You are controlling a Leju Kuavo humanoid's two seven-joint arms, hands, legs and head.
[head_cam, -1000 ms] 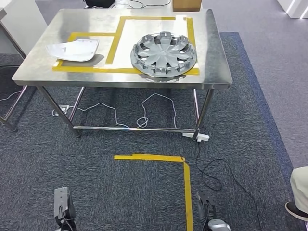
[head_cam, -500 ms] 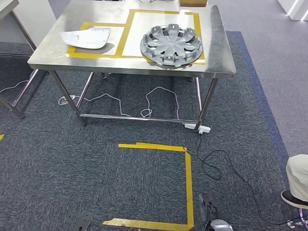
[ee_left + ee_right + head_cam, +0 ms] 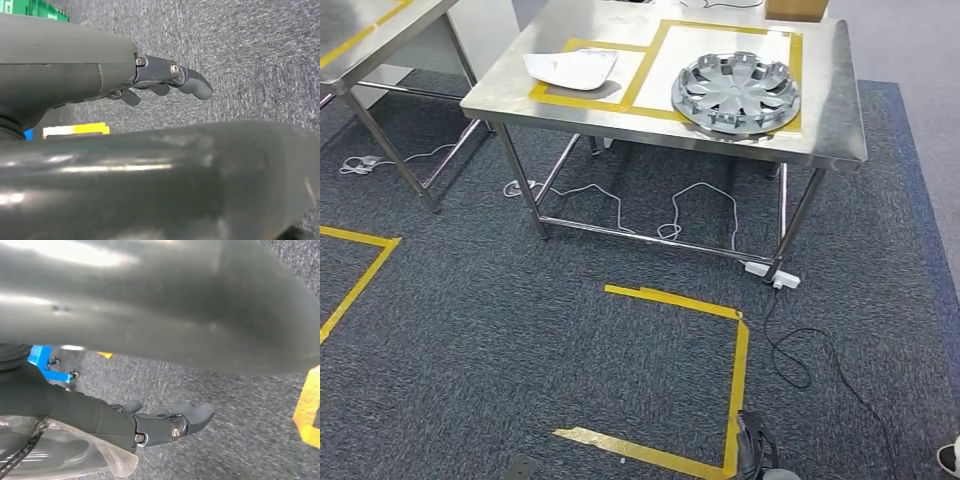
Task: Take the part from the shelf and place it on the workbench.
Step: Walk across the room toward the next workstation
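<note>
Counter (image 3: 818, 130): stainless steel, four legs, standing on dark grey carpet (image 3: 471, 330). Yellow tape marks two bays on its top.

Wheel cover (image 3: 736, 93): silver, round, spoked. Lies flat inside the larger taped bay, toward the counter's near edge.

White part (image 3: 571, 67): flat, curved, pale. Lies in the smaller taped bay, well apart from the wheel cover, on the left side of the counter top.

Cardboard box (image 3: 794, 9): brown, at the counter's far edge, partly cut off by the frame.

Second counter (image 3: 365, 45): steel, at far left, with a yellow tape line on its top.

Cables (image 3: 637, 215): white, looping on the carpet under the counter; a white power strip (image 3: 773, 273) sits by the near right leg, with a black cord trailing from it.

Floor tape (image 3: 731, 390): yellow, forming a corner on the carpet in front of the counter; another yellow corner at far left.

Left hand (image 3: 166, 82): hangs over the carpet, fingers extended and slightly curled, holding nothing.

Right hand (image 3: 170, 422): hangs over the carpet, fingers extended, holding nothing; its dark tip shows low in the head view (image 3: 752, 450).
</note>
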